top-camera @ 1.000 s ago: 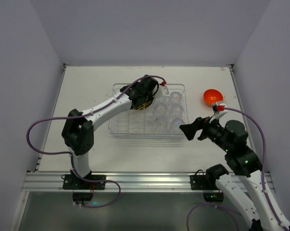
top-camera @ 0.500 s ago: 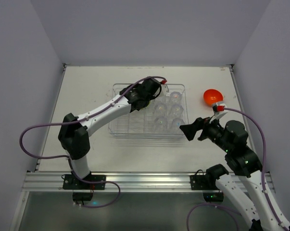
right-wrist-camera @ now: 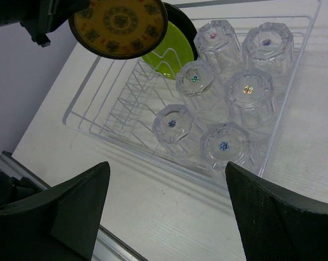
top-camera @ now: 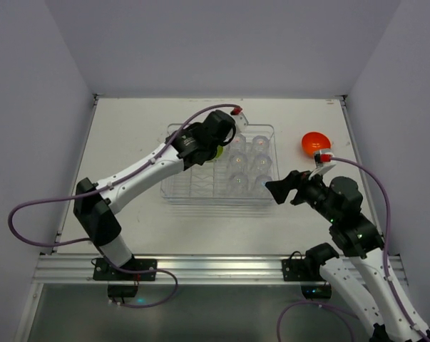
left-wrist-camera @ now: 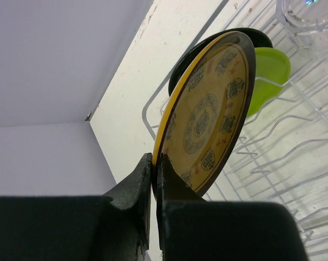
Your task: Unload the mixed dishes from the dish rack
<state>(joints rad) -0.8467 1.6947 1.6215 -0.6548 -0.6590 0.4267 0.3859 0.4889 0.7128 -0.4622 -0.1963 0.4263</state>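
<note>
My left gripper [left-wrist-camera: 155, 160] is shut on the rim of the patterned amber-yellow plate [left-wrist-camera: 207, 114] and holds it edge-up above the back left of the clear dish rack [top-camera: 173, 191]. The plate also shows in the right wrist view [right-wrist-camera: 118, 22]. The lime-green plate [right-wrist-camera: 166, 51] stands in the rack's slots behind it. Several clear cups [right-wrist-camera: 245, 92] stand upside down in the rack's right half. The orange bowl [top-camera: 314, 144] sits on the table to the right of the rack. My right gripper [top-camera: 280, 191] is open and empty, near the rack's front right corner.
White walls close the table [top-camera: 129, 128] at the left, back and right. A metal rail [top-camera: 200, 267] runs along the near edge. Purple cables loop off both arms.
My left gripper has lifted the amber plate up out of the slots and drawn it left, uncovering the lime-green plate. The right gripper has barely moved.
</note>
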